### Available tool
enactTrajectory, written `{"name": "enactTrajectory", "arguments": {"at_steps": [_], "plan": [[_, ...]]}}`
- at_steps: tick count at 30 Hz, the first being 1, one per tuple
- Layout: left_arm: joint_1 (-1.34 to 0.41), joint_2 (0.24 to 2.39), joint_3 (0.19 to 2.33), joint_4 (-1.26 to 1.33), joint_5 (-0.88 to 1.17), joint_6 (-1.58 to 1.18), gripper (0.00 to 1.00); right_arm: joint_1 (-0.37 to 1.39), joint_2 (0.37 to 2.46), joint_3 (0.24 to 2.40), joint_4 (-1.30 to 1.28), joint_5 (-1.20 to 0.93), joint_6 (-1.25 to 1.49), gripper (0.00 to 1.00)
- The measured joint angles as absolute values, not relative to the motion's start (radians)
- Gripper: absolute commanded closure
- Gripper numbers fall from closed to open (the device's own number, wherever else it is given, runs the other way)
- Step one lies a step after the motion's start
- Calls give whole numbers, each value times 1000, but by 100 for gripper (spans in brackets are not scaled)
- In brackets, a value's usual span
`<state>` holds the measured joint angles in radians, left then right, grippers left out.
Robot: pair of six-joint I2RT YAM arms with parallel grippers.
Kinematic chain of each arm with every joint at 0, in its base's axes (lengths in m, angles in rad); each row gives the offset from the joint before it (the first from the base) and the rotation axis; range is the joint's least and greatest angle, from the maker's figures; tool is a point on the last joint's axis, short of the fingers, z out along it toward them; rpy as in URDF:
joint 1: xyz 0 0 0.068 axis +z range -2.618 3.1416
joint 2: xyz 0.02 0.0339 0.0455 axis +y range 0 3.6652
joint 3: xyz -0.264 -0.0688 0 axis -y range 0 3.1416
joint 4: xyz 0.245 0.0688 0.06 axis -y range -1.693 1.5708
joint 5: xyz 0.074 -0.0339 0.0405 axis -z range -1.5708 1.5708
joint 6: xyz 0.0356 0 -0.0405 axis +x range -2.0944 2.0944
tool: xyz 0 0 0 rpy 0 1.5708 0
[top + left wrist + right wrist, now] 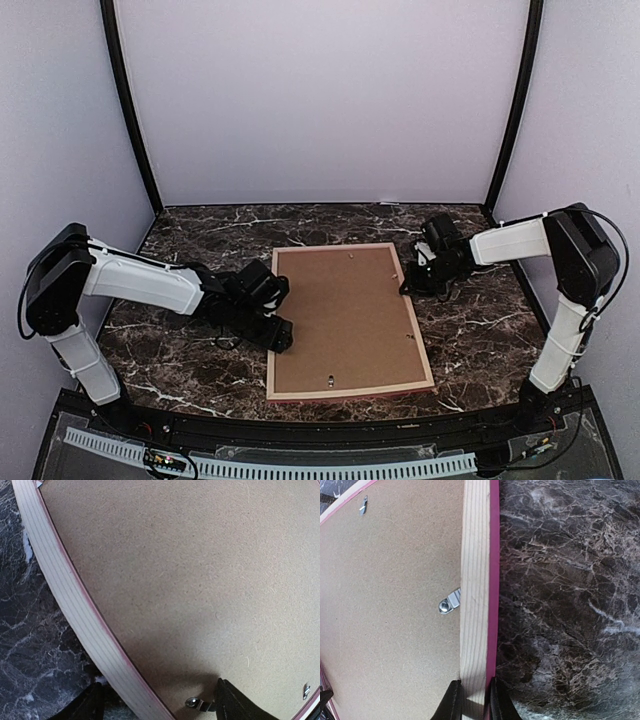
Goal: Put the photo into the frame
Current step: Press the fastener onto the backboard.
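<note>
Right hand [474,696] pinching the frame [475,580] rail, left hand [160,705] wide astride its opposite rail, backing board [345,315] up

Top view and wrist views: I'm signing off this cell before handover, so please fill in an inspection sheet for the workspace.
Surface: dark marbled table.
Job's things: frame lies face down, brown backing board in it; photo not seen.
Clutter: nothing seen.
Claws: left claw open, astride frame's left rail; right claw shut on its right rail.
Cables: black cable loops at each arm's shoulder.
Surroundings: pale walls, black corner posts.
</note>
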<state>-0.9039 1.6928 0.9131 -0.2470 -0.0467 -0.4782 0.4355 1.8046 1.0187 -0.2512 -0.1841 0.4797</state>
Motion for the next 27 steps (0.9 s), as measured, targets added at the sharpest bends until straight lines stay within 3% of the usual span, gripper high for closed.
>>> {"name": "enactTrajectory", "arguments": {"at_steps": [12,27], "plan": [[-912,1667,888,-258,-29,-482,49,433,1805,1017,-248,-190,479,91],[-912,1632,828,-204,-11,-513,64,433,1805,1016,-248,-192,476,91]]}}
